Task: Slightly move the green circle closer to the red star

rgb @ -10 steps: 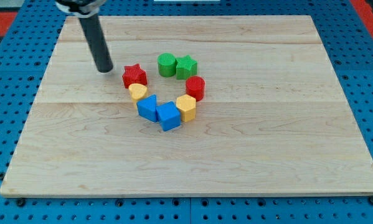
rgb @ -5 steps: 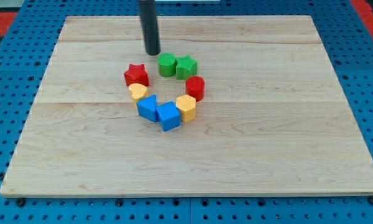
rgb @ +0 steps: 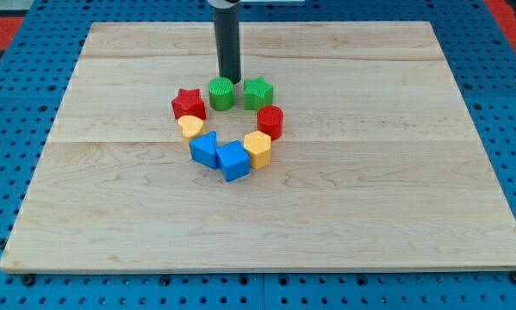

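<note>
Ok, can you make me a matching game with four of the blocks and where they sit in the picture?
Things:
1. green circle
2. red star
3. green star
4. blue cube

Places:
A. nearest the view's bottom of the four
B. furthest to the view's right of the four
C. right beside my tip, just below it in the view
D. furthest to the view's left of the four

Pairs: 1-C, 2-D, 3-B, 4-A

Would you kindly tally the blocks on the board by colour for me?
Green: 2, a circle and a star
Red: 2, a star and a cylinder
Yellow: 2
Blue: 2
Total: 8
</note>
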`<state>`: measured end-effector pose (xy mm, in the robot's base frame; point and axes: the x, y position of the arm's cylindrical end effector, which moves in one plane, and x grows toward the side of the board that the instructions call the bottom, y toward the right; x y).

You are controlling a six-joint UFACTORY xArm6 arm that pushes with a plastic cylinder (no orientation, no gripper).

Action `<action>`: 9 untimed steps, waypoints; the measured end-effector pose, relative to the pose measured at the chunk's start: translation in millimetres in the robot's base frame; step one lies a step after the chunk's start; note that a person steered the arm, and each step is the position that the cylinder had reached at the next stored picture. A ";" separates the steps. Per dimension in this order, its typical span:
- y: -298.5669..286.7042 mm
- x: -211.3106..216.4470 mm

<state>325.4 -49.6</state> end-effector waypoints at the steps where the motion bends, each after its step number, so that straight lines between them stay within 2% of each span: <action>1: 9.9 -11.9; 2: 69.9 -42.9; 3: 121.4 -10.5; 4: 175.8 57.6; 5: 161.0 108.9; 6: 165.2 126.4; 7: 176.4 143.3; 9: 176.4 143.5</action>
<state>468.9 126.9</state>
